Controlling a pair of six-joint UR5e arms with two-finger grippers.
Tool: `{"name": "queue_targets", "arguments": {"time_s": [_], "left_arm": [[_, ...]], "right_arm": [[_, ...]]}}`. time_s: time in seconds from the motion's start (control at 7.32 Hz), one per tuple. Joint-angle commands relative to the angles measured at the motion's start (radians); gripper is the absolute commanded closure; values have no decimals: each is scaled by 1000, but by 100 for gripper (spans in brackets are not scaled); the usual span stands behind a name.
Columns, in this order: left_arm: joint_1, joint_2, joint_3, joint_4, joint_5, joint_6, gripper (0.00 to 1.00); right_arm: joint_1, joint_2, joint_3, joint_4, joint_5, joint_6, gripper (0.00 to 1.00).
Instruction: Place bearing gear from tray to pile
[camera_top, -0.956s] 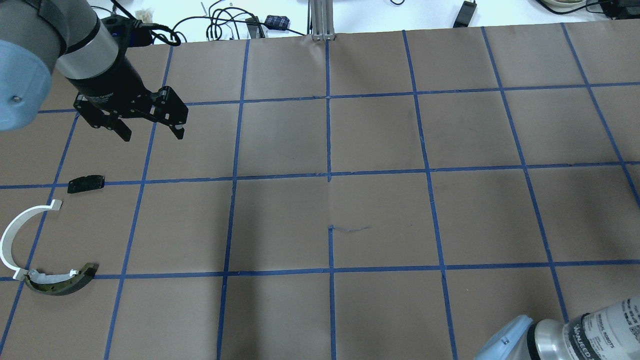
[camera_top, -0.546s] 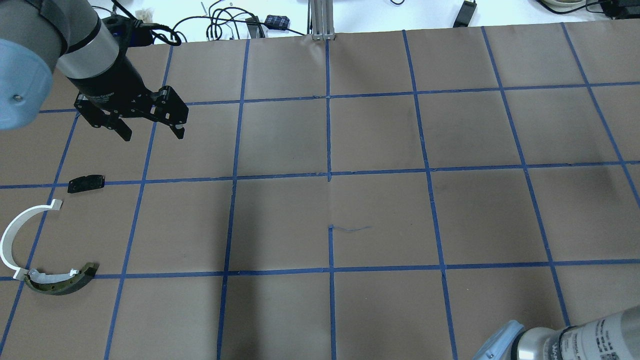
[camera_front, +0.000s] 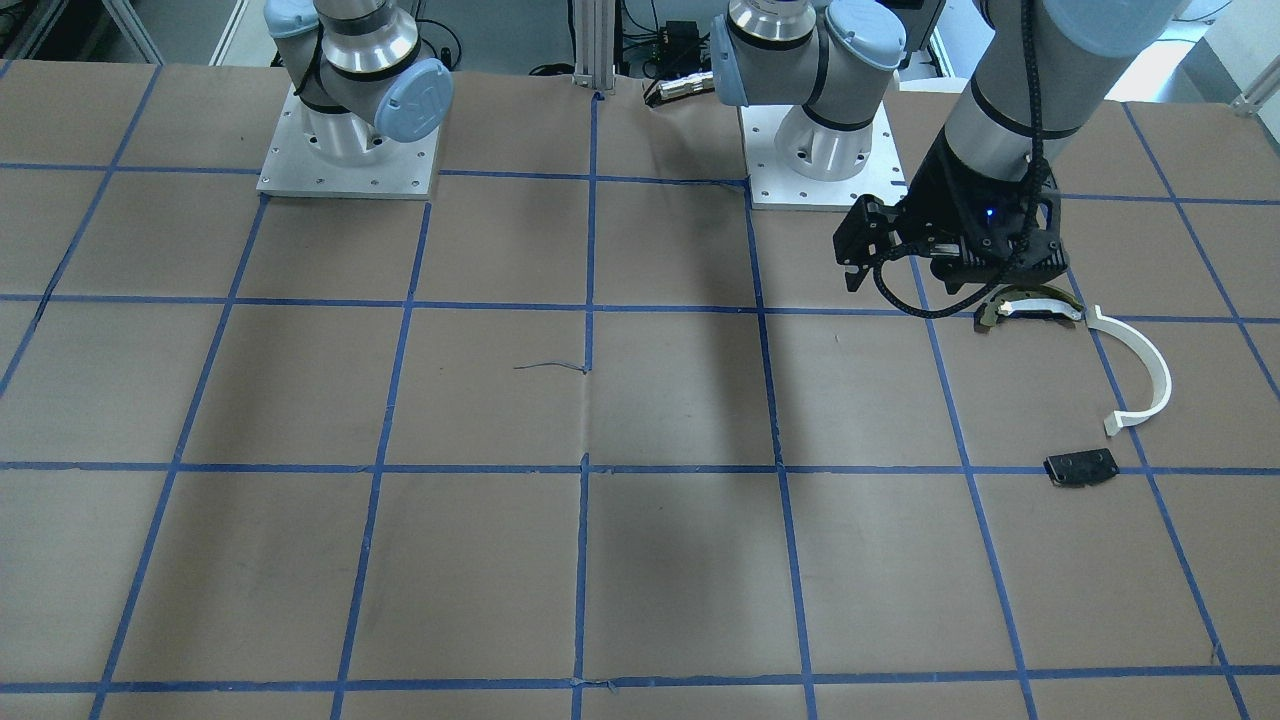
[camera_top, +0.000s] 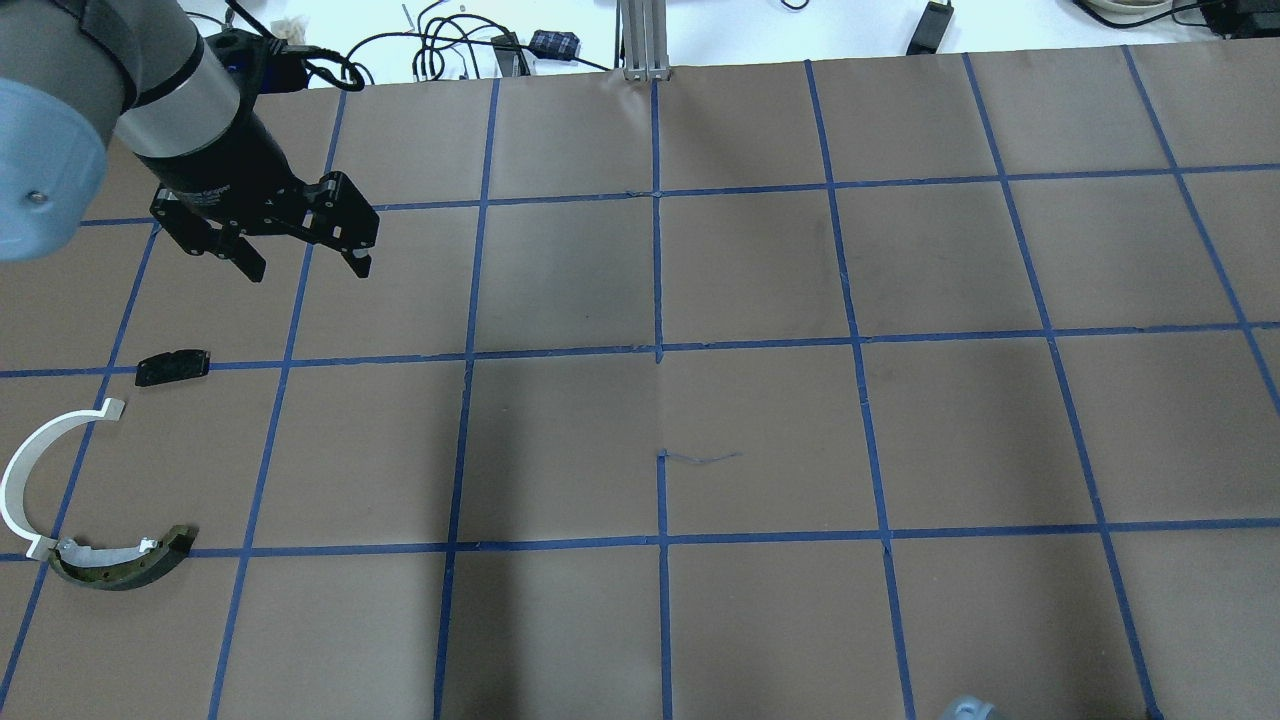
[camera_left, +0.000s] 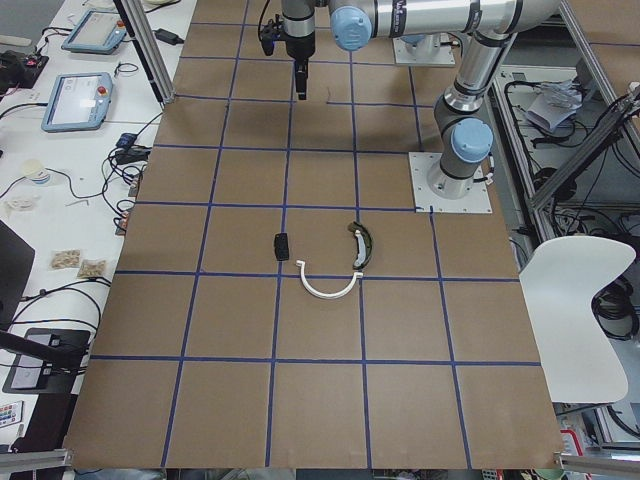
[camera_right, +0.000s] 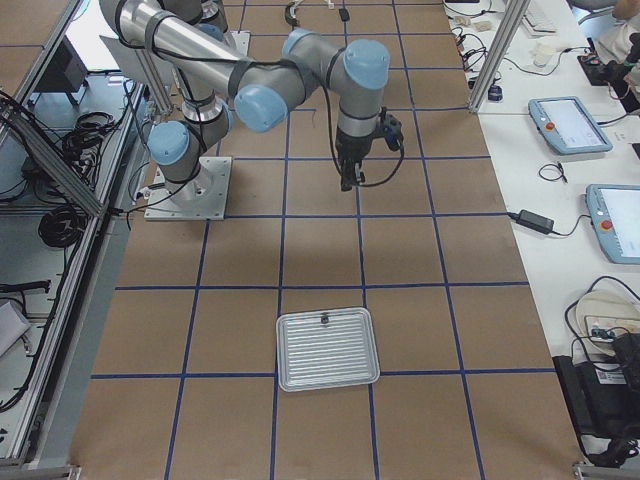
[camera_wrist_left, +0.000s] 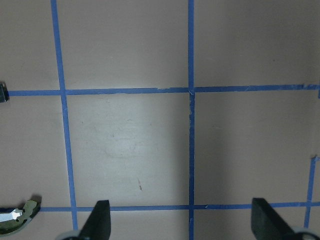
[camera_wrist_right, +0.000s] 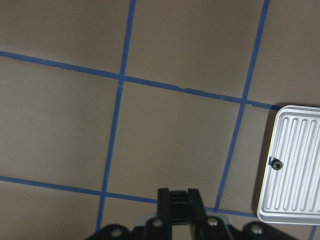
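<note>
Silver ribbed metal tray (camera_right: 328, 350), one only, shows in just two views. In the exterior right view it lies in the lower middle of the frame. In the right wrist view it is cut off by the right edge.

The single bearing gear (camera_wrist_right: 275, 163), small and dark, lies inside the tray. It sits close to the tray's left rim in the wrist view and near its upper rim in the exterior right view. Neither the overhead nor the front-facing view takes in the tray or the gear.

Those two views show the pile, three pieces at the left edge of the overhead frame:
- One white plastic half-ring (camera_top: 22, 470).
- One curved dark-and-tan metal piece (camera_top: 120, 568), which meets the half-ring's lower end.
- One flat black plate (camera_top: 172, 367), which lies apart, above the other two in the frame.

There are two arms. The left gripper (camera_top: 307, 268) hangs in the upper left of the overhead frame, above the black plate, its fingers spread wide with nothing between them. Its wrist view shows bare brown table (camera_wrist_left: 130, 145) with blue tape lines, and a tip of the curved piece in the lower left corner.

The right gripper (camera_wrist_right: 178, 194) has its fingers nearly closed, most likely on a small item. In the exterior right view it is over the table, well above the tray in the frame.
</note>
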Motion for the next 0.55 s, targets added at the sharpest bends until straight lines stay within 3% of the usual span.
{"name": "queue_targets", "arguments": {"time_s": [0.0, 0.14, 0.41], "left_arm": [[0, 0, 0, 6, 0, -2, 0], [0, 0, -3, 6, 1, 4, 0], [2, 1, -21, 6, 3, 5, 0]], "right_arm": [[258, -49, 1, 17, 6, 243, 100], [361, -47, 9, 20, 10, 400, 100], [572, -6, 30, -9, 100, 795, 100]]}}
